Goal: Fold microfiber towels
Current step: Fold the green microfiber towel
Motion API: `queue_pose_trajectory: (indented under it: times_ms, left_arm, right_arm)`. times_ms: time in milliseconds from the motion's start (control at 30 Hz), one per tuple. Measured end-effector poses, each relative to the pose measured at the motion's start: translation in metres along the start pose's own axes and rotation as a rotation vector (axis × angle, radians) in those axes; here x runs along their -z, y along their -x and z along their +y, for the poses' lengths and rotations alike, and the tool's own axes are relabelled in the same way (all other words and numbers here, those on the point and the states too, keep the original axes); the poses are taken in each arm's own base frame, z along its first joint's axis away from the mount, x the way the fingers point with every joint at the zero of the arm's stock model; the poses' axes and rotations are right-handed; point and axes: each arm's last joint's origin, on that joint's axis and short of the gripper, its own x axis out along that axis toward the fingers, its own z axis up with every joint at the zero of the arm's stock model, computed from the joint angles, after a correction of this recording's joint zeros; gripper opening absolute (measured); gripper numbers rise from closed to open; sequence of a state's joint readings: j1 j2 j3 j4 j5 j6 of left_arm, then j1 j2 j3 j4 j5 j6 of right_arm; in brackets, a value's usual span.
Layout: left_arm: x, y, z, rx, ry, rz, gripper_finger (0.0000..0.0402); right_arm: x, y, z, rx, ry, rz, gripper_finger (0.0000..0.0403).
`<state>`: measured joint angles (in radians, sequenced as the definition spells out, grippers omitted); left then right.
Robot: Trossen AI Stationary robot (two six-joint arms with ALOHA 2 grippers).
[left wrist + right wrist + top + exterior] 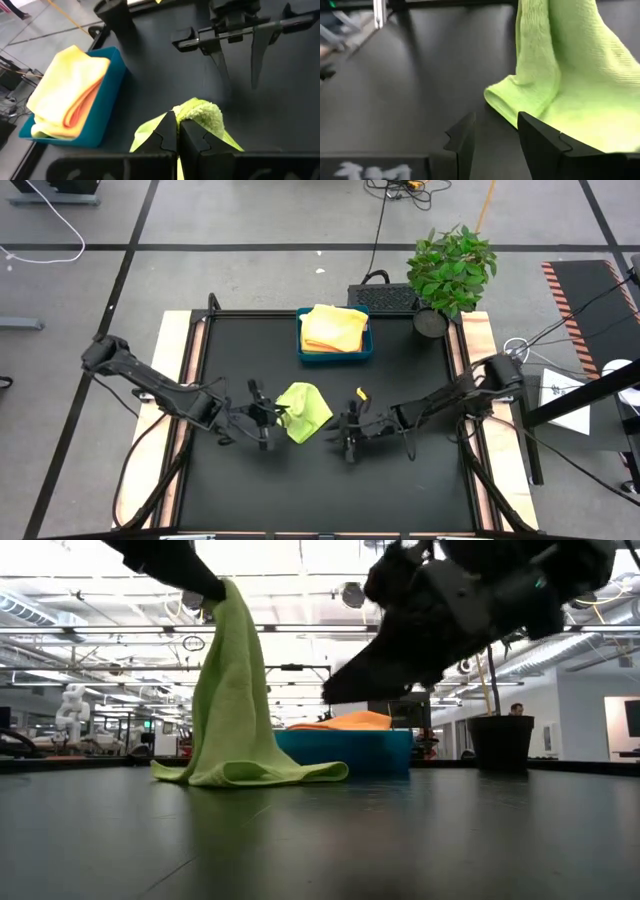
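Observation:
A lime green towel [303,410] is at mid-table. My left gripper [270,414] is shut on it and holds its top up, as the low view shows [232,680]. The towel's lower end [250,772] lies bunched on the black table. My right gripper [347,432] is open, just right of the towel. In the right wrist view its fingers [540,142] stand beside the towel's lower fold [505,102]. A blue tray [362,348] at the far middle holds folded pale yellow and orange-yellow towels [333,327]. My left gripper pinches a bunched-up part of the lime green towel [200,114] between its two shut fingers [167,135]. One layer or several, I cannot tell. The towel hangs slack below the gripper, and its lower end [270,773] rests on the table.
A potted plant [450,268] stands at the table's far right corner. A small yellow bit [361,393] is on my right gripper. Bare black table [320,490] stretches toward the near edge.

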<state>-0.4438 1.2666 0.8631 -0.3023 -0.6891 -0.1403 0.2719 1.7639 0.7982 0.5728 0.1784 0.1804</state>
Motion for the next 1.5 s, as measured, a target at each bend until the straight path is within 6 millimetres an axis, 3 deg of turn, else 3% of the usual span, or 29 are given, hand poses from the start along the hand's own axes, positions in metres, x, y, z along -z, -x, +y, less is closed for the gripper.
queue_pose_trajectory:
  times_ms: [300,667,900,1333,1500]
  left_arm:
    - [0.000,-0.004,-0.003,0.000,0.001,-0.001,0.0002]
    - [0.000,-0.004,-0.001,-0.013,-0.001,-0.003,0.0007]
    - [0.000,-0.004,-0.001,-0.006,-0.007,0.001,0.0006]
    - [-0.001,-0.004,-0.001,-0.004,-0.014,-0.006,0.0006]
    - [-0.001,-0.004,-0.001,-0.001,-0.014,-0.005,0.0008]
  right_arm:
    - [0.020,-0.033,-0.023,0.020,-0.109,0.003,0.0141]
    - [0.021,-0.075,-0.022,0.035,-0.012,0.078,0.0141]
    - [0.017,-0.077,-0.024,0.143,0.011,0.067,0.0141]
    - [0.021,-0.077,-0.027,0.151,0.019,0.105,0.0140]
    - [0.020,-0.077,-0.027,0.149,0.047,0.104,0.0083]
